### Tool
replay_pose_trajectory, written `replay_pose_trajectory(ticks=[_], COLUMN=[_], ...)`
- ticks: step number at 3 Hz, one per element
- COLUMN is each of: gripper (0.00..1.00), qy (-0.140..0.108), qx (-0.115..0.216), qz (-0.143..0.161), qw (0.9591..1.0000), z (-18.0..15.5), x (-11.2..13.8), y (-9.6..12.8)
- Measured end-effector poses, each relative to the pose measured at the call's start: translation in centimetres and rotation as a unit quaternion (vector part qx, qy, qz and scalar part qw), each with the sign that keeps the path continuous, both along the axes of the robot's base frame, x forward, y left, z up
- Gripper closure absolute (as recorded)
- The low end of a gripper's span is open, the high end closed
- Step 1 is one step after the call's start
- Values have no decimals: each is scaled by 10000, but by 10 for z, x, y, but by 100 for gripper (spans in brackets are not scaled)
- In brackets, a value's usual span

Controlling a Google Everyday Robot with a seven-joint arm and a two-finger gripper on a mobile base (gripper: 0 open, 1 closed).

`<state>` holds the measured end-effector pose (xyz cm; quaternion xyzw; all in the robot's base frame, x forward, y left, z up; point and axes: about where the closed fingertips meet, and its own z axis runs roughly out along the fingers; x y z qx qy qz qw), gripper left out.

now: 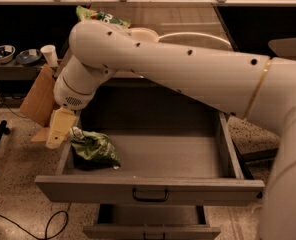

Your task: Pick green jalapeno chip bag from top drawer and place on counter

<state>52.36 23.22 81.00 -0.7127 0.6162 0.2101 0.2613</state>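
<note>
The top drawer (178, 156) stands pulled well out of the cabinet, a wide grey box with tall side walls and a dark loop handle (150, 195) centred on its front panel. Its only visible content is the green jalapeno chip bag (94, 149), a crumpled glossy foil packet lying on the drawer floor in the front left corner, close against the left wall, with its pale silvery end turned up toward that wall. The rest of the drawer floor shows bare grey. The robot's thick cream arm (188, 74) reaches in from the right, crosses above the drawer and bends down at the left side, where the hand (58, 130) hangs over the left wall, just beside the bag's pale end. The hand is fully open and does not have hold of the bag; whether it touches the bag cannot be told. Behind the arm, the cabinet's dark top surface (180, 16) carries a larger green bag (100, 18) near its back left corner and a pale bowl (144, 34) partly hidden by the arm. Below the open drawer, a lower drawer (153, 230) juts out slightly; what it holds is out of sight. A cardboard box (38, 98) leans on the floor to the left of the cabinet.
</note>
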Motion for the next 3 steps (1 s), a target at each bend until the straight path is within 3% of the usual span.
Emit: replay_pose_trajectory(ticks=[1, 3], gripper=[0, 0], qy=[201, 587], qx=[-4, 2], qz=[-130, -602], qw=[9997, 9965], z=[-24, -95], x=[14, 30], y=[11, -14])
